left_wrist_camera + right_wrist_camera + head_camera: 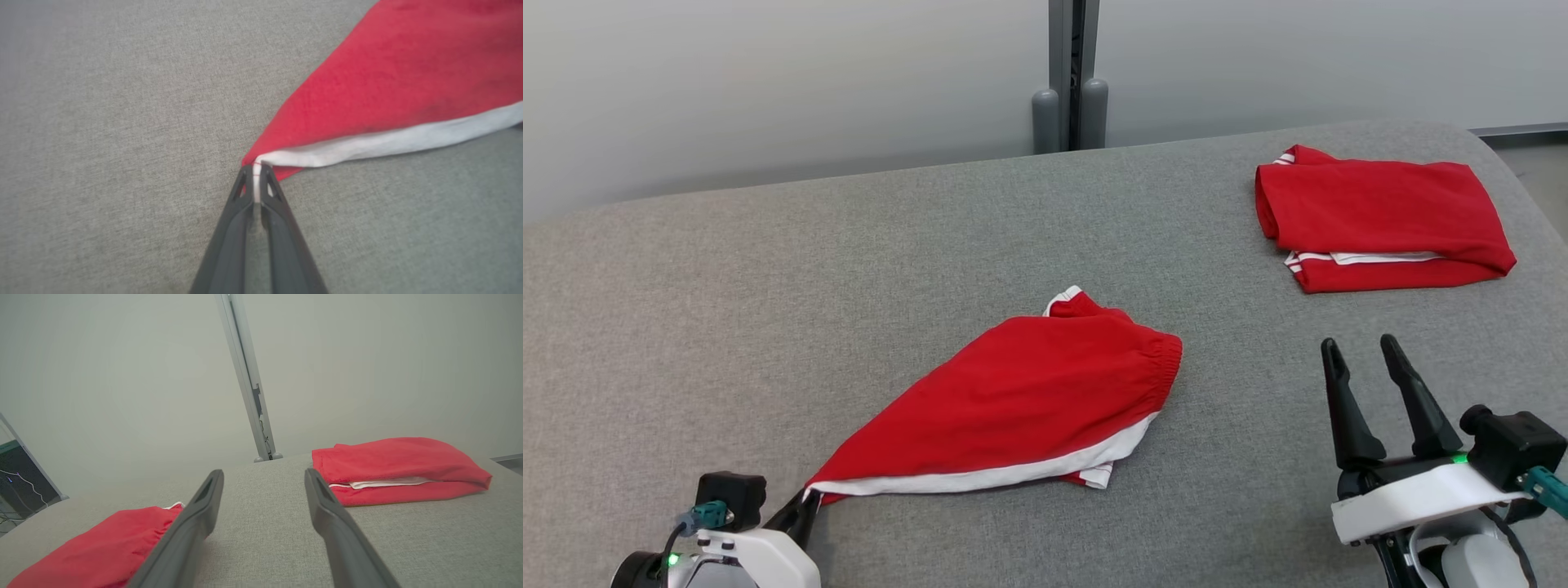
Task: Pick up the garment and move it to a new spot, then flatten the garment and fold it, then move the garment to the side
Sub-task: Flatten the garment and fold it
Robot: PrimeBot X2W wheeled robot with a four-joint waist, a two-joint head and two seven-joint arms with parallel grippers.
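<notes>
At the counter's [849, 245] near left, the red garment [1029, 400] is pinched by its white-trimmed corner in the left gripper [256, 170] and is best lifted slowly, with the empty, wide-spread right gripper [1359, 343] brought to the waistband [1165, 367].

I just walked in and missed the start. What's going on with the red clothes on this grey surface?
The robot's left gripper is shut on the white-trimmed corner of the unfolded red garment. That garment lies rumpled on the grey table, with the pinched corner drawn out to a point. The right gripper is open and holds nothing, off to the garment's right. A folded red garment sits at the far right of the table.
</notes>
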